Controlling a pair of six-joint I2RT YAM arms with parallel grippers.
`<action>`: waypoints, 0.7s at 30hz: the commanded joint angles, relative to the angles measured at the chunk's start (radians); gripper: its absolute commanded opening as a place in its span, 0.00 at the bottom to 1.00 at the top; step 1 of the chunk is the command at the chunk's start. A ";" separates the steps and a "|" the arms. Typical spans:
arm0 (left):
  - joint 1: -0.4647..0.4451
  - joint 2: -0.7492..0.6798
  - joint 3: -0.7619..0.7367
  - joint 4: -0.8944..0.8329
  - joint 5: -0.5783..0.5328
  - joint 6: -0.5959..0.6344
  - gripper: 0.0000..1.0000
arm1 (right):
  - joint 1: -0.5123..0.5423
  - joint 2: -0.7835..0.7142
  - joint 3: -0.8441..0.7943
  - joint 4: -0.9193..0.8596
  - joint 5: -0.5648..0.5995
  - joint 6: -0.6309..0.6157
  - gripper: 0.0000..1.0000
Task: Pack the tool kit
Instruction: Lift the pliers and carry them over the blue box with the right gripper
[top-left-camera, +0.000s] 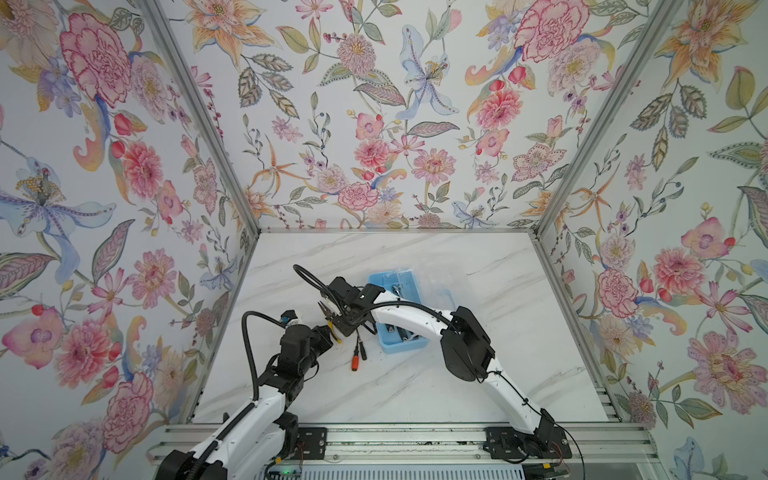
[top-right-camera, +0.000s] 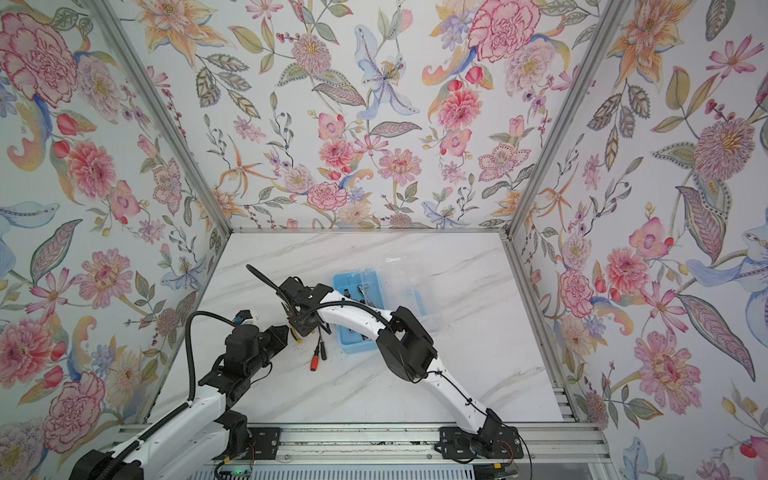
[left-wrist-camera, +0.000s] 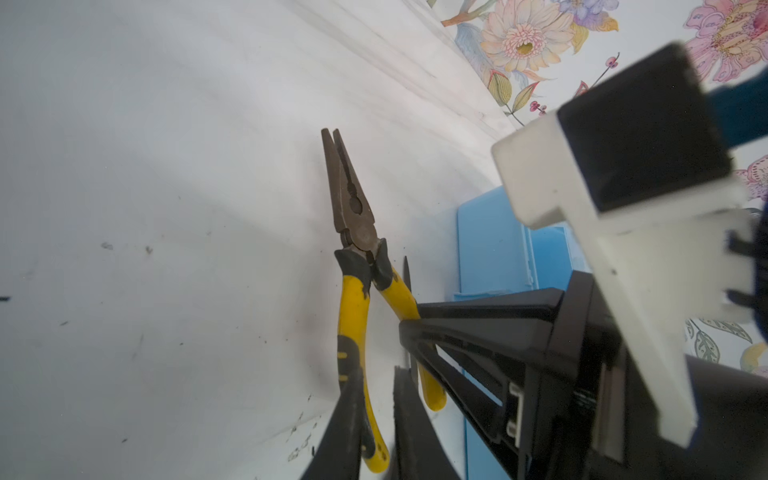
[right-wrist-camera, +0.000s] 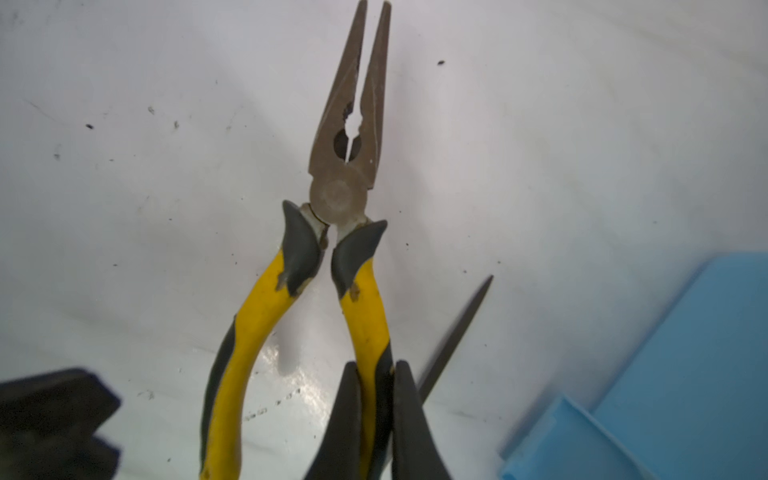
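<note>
Tool kit: the light-blue box (top-left-camera: 415, 345) sits near the middle of the worktop (top-left-camera: 415, 395), with 1 short end toward the front edge.
Lid: the clear lid (top-right-camera: 395, 282) lies swung open on the box's side toward the right edge; it shows only faintly in both top views.
Inside the box: chrome tools (top-right-camera: 361, 291) lie in it, partly hidden by the right arm; I cannot tell how many there are.
Pliers: the yellow-handled pliers (right-wrist-camera: 340, 199) are just beside the box, on its side toward the left edge. The brown nose points toward the back edge, its 2 tips slightly parted. Whether they rest on the worktop or hang just above it cannot be told.
Right gripper: the right gripper (right-wrist-camera: 376, 365) reaches across the box, and its fingers are pinched tight on 1 pliers handle, about halfway along it.
Left gripper: the left gripper (left-wrist-camera: 374, 382) comes in from the front left corner. Its fingers are still slightly open around the other handle, near its end.
Screwdrivers: 1 orange-handled screwdriver (top-left-camera: 355, 363) and 1 black-handled screwdriver (top-left-camera: 364, 353) lie side by side on the worktop. They are just off the box's front corner on the left, with their handles toward the front edge.
Shaft: in the right wrist view a dark pointed shaft (right-wrist-camera: 457, 332) lies between the pliers and the box.
</note>
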 joint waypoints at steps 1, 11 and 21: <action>0.011 -0.017 0.059 -0.028 0.023 0.053 0.21 | -0.032 -0.161 -0.002 -0.009 0.049 0.024 0.00; 0.003 0.062 0.190 0.009 0.099 0.113 0.29 | -0.168 -0.497 -0.326 -0.026 0.245 0.056 0.00; -0.121 0.266 0.308 0.058 0.130 0.179 0.35 | -0.263 -0.663 -0.602 -0.030 0.246 0.116 0.00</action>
